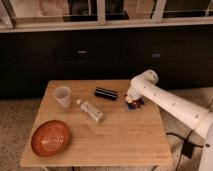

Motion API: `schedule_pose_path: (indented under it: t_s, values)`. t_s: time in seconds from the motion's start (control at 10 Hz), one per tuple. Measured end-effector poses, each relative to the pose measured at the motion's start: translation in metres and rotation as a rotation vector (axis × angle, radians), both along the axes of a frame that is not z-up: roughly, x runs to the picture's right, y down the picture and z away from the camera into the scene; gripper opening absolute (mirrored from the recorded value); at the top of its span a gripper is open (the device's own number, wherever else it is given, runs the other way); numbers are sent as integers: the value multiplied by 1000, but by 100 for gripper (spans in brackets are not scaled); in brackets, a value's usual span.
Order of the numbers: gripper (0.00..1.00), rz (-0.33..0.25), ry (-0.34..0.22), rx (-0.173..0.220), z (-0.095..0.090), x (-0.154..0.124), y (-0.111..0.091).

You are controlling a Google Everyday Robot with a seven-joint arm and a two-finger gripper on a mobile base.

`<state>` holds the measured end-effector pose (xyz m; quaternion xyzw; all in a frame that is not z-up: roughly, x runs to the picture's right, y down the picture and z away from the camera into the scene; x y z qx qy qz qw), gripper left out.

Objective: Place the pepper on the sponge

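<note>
My gripper (131, 99) hangs at the end of the white arm that reaches in from the right, low over the right side of the wooden table (125, 140). Directly under it lies the sponge (140, 103), a small flat blue pad, partly covered by the gripper. A small red pepper (131, 105) shows at the gripper's tip, at the sponge's left edge. I cannot make out whether the pepper is held or resting on the sponge.
A black ridged block (106, 93) lies just left of the gripper. A white capped tube (90, 111) lies mid-table, a white cup (62, 96) stands at the back left, and an orange plate (50, 138) sits front left. Dark cabinets stand behind.
</note>
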<state>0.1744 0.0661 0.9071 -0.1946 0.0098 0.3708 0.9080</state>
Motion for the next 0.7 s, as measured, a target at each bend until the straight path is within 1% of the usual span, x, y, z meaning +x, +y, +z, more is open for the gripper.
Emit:
schedule_pose_path:
  t_s: [0.1,0.2,0.4,0.7]
  values:
    - [76,11,-5,1,0,10,-2]
    - [80,18,-11,2,0,13,-4]
    - [80,30,-22,5,2,15,-8]
    - [80,37,-39,-7,1,13,-1]
